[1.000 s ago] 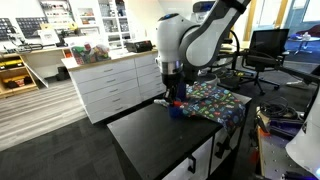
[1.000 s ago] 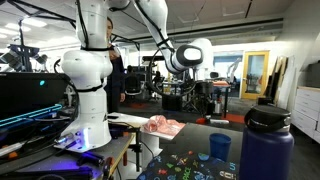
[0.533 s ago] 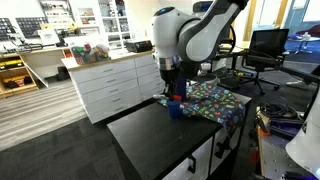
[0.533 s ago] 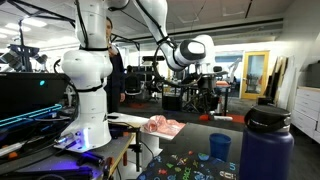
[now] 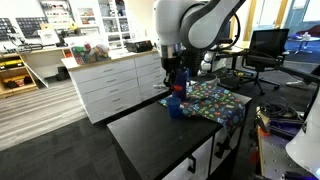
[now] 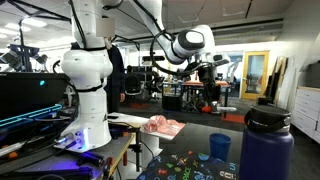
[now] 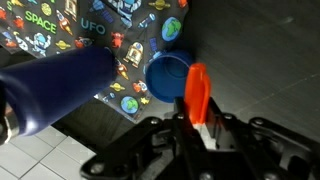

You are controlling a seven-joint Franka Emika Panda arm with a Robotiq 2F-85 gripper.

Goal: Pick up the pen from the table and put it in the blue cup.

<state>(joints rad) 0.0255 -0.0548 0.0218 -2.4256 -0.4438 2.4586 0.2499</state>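
A matte black table [image 5: 150, 135] with white cabinet fronts stands in an open office or lab. One end of its top is covered by a dark cloth [image 5: 215, 102] printed with bright planets, rockets and the words SPACE and UFO. Behind it, in an exterior view, is a white drawer unit [image 5: 115, 85] with a light wooden top, and beyond that are shelves of clutter, a grey plank floor [image 5: 40, 120] and a black office chair [image 5: 265, 45]. The small blue cup [image 5: 176, 109] sits at the edge of the cloth where it meets the bare black surface. A taller dark blue bottle [image 6: 265, 145] fills the near corner of an exterior view, and in the wrist view it stands beside the cup on the cloth. The white arm reaches over the table, with its gripper [image 5: 176, 82] pointing straight down above the cup. In the wrist view its two black fingers are clamped on the pen [image 7: 197, 92], which lies roughly level between them with its red end sticking out sideways. From there the pen lines up just beside the cup's rim, held in the air and apart from the cup. Compared with one second ago, the arm has risen. The gripper was close above the cup then and now hangs higher, and the wrist sits higher in both exterior views. The cup, cloth and bottle have not moved.
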